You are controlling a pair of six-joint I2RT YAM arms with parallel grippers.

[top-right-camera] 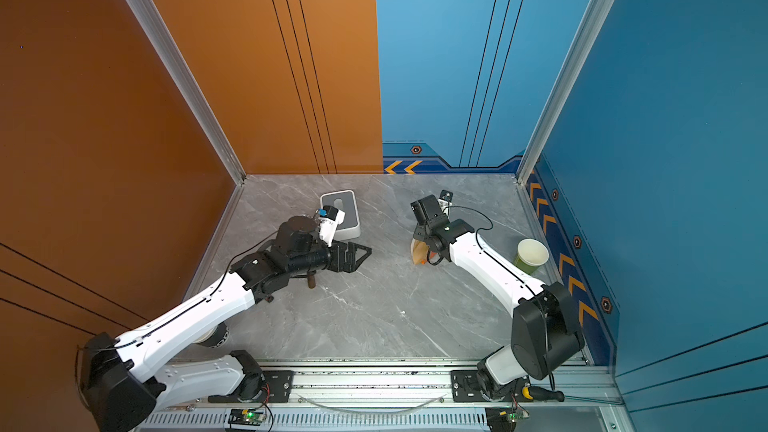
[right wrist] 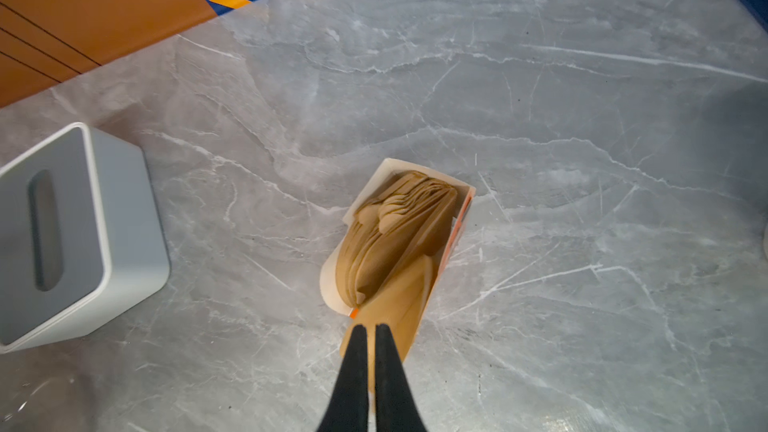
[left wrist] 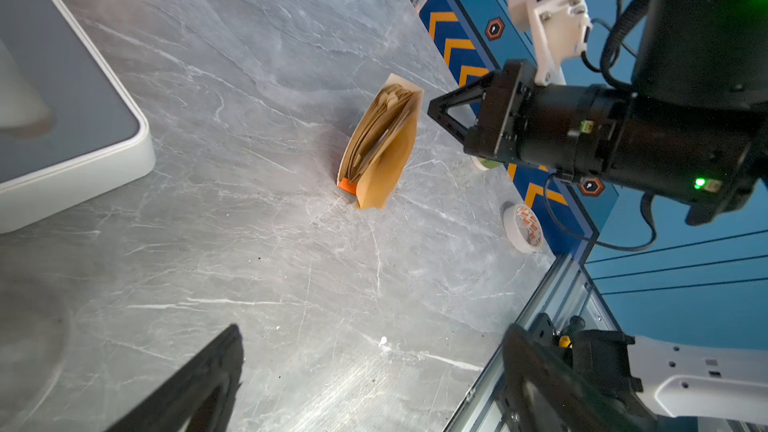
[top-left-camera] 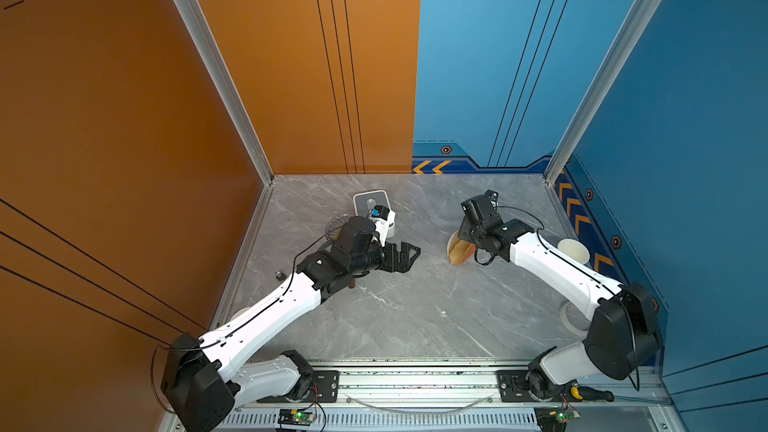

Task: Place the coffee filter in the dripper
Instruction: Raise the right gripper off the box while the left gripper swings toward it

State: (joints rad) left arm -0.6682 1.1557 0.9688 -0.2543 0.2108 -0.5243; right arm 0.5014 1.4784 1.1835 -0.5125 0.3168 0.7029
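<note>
On the grey marble tabletop [top-left-camera: 415, 309], the dripper [top-left-camera: 332, 229] stands at the left, a see-through ribbed funnel mostly hidden behind the left arm's wrist, and nothing tan shows in the part that can be seen. Just behind it, toward the back wall, sits a grey box [top-left-camera: 371, 200] with white sides and a slot in its top. The left gripper [top-left-camera: 409, 259] hangs above bare tabletop near the middle with its jaws spread wide and nothing between them, pointing toward the right arm. Further right, a small white carton [right wrist: 332, 280] stands on the tabletop, packed with a stack of tan paper filters [right wrist: 395, 234]. The coffee filter [right wrist: 395, 309] sticks out of the carton's near end, clear of the stack, with its lower edge by the carton's orange corner. The right gripper [right wrist: 370, 328] comes down on it from above, jaws shut but not touching it, and tan paper shows in the thin slit between them. At the far right, against the blue wall, stand a paper cup [top-right-camera: 531, 253] and a roll of tape [left wrist: 523, 228], both well apart from the carton.
</note>
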